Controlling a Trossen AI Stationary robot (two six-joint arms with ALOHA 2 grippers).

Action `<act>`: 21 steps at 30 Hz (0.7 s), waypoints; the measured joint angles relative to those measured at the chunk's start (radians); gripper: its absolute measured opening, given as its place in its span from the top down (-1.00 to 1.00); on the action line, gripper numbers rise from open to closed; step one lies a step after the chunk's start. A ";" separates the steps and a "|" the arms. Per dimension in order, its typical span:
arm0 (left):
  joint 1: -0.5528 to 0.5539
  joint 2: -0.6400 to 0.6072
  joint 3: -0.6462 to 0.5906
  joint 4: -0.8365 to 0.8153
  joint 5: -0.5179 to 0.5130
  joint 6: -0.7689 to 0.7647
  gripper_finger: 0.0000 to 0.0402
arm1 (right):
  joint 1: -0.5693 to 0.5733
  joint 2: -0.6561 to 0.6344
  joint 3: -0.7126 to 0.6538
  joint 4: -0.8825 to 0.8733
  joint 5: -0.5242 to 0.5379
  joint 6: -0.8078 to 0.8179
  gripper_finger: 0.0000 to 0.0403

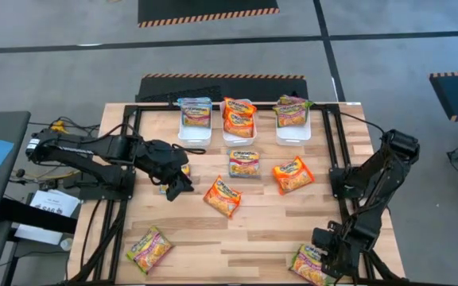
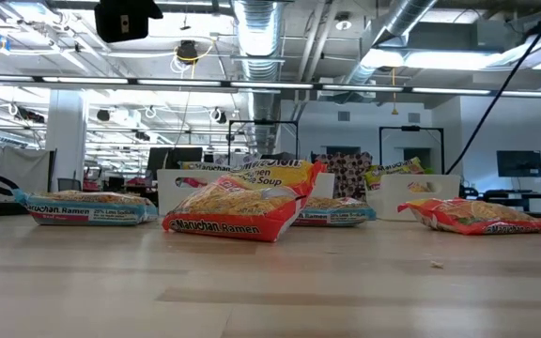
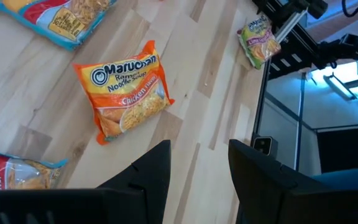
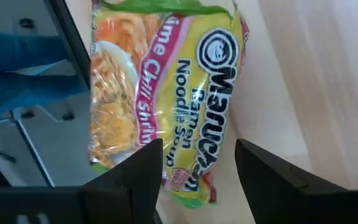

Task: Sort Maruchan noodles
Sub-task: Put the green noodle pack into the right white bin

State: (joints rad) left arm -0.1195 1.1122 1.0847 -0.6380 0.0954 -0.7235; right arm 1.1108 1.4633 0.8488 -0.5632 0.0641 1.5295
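Pale butcher-block planks run under everything, and the middle bin [image 1: 239, 135] of the three white ones at the far edge is my landmark. It holds orange-red chicken packets [image 1: 238, 119]; the bin on its left [image 1: 195, 133] holds a blue packet [image 1: 195, 111], the one on its right [image 1: 293, 132] a green-pink one [image 1: 292, 110], so each flavour already has its own home.

Just in front of the middle bin lies a blue-edged packet [image 1: 244, 163], with two orange packets [image 1: 293, 174] and [image 1: 222, 195] slightly nearer me. My left gripper [image 1: 175, 188] hovers forward and left of the bin, fingers [image 3: 151, 171] spread apart and holding nothing, aimed toward the nearer orange packet [image 3: 124, 89]. I judge the lime chili shrimp packet under my right gripper is my next pick, since it belongs in the right-hand bin.

My right gripper [image 1: 324, 262] sits far forward and right of the bin, at the near table edge, fingers [image 4: 143, 165] parted and empty over a lime chili shrimp packet [image 4: 166, 99]. Another green-pink packet [image 1: 149, 249] lies far forward and left. Both of those look bound for the right-hand bin.
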 joint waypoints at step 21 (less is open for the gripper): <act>-0.007 0.000 0.000 0.000 -0.017 0.070 0.26 | -0.041 0.015 -0.147 0.190 -0.013 0.126 -0.10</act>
State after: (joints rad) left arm -0.1261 1.1122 1.0847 -0.6384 0.0784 -0.6530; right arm 1.0698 1.4784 0.7017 -0.3731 0.0507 1.6551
